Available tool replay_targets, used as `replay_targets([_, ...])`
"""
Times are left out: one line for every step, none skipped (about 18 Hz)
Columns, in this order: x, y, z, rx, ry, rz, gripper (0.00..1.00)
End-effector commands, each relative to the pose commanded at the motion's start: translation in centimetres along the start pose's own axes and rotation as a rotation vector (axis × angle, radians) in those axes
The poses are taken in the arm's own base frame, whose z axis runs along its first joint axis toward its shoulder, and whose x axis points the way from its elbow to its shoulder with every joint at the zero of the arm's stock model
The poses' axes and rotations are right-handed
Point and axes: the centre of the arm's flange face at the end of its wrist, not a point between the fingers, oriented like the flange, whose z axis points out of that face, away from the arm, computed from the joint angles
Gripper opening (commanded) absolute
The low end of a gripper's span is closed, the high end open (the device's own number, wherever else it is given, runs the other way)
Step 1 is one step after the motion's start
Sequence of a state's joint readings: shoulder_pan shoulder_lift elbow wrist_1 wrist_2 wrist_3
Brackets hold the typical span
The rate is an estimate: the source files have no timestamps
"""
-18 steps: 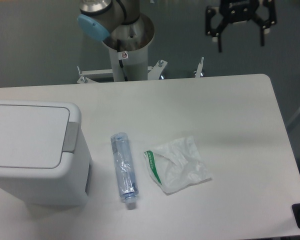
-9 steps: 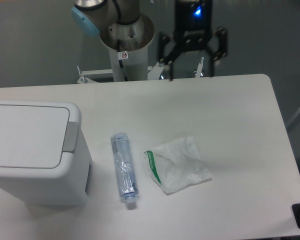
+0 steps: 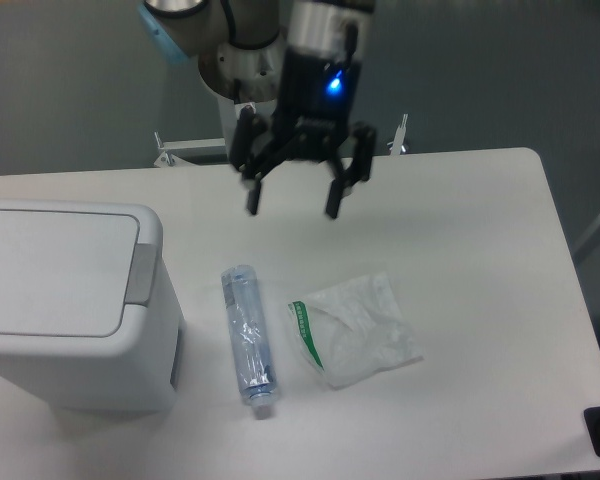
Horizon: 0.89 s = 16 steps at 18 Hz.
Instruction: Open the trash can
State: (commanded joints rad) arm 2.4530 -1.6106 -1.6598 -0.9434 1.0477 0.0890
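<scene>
The trash can [image 3: 70, 305] is a large white boxy bin at the table's left, its flat lid down and a grey push tab [image 3: 142, 272] on its right edge. My gripper [image 3: 291, 209] hangs open above the table's back middle, fingers pointing down with nothing between them. It is well to the right of the bin and farther back, above the top end of the bottle.
A clear plastic bottle [image 3: 247, 333] lies lengthwise just right of the bin. A crumpled white plastic bag with a green stripe [image 3: 352, 328] lies beside it. The robot's base column [image 3: 250, 90] stands behind the table's far edge.
The gripper has travelled from the upper right down and to the left, still high over the table's back middle. Bin, bottle and bag have not moved.
</scene>
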Motion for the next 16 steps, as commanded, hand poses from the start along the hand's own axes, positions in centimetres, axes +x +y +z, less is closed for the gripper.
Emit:
replay_targets([0.2, 0.0, 0.4, -0.005, 0.003, 0.004, 1.00])
replay_targets([0.5, 0.2, 1.0, -0.015, 0.008, 0.008, 1.00])
replay_targets([1.0, 0.3, 1.9, -0.029, 0.017, 0.014, 1.00])
replay_targets([1.5, 0.5, 2.4, -0.040, 0.024, 0.018, 1.00])
replay_targets([1.7, 0.6, 2.7, -0.044, 0.026, 0.021, 1.00])
replay_targets([1.8, 0.7, 3.1, -0.052, 0.029, 0.022, 1.00])
replay_targets([2.2, 0.9, 3.7, -0.062, 0.035, 0.027, 1.00])
replay_targets([2.4, 1.0, 4.0, -0.068, 0.038, 0.030, 1.00])
replay_targets([2.5, 1.1, 4.6, -0.077, 0.042, 0.033, 1.00])
replay_targets([2.6, 1.1, 4.7, -0.080, 0.043, 0.034, 1.00])
replay_targets([2.6, 1.1, 4.8, -0.082, 0.044, 0.035, 1.00])
replay_targets([2.7, 1.2, 4.8, -0.083, 0.045, 0.036, 1.00])
replay_targets([2.7, 1.2, 5.0, -0.085, 0.045, 0.034, 1.00])
replay_targets([2.6, 1.2, 5.1, -0.087, 0.045, 0.034, 1.00])
replay_targets([2.5, 1.2, 5.3, -0.089, 0.045, 0.034, 1.00])
replay_targets([2.6, 1.3, 5.4, -0.092, 0.047, 0.035, 1.00])
